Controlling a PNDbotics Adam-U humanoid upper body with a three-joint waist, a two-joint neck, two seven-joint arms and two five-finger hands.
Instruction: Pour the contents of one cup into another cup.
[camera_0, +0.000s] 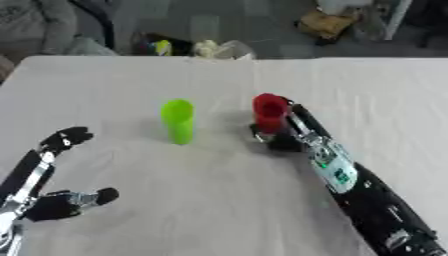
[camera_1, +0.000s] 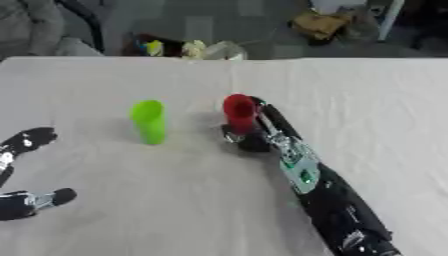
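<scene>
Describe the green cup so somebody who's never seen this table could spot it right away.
On the white-clothed table, look near the middle. Two upright cups stand side by side and apart. The green cup is the left one, standing free, while the red cup has the robot's right hand around it.

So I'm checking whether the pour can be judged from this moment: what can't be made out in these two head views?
- Contents of the tall green plastic cup and the red plastic cup: neither view looks inside; both are blurred.
- Right robot hand: its fingers sit at the red cup's base, partly hidden behind it, so the grasp is unclear.
- Left robot hand: open at the lower left, cut off by the edge in the right eye view.
</scene>
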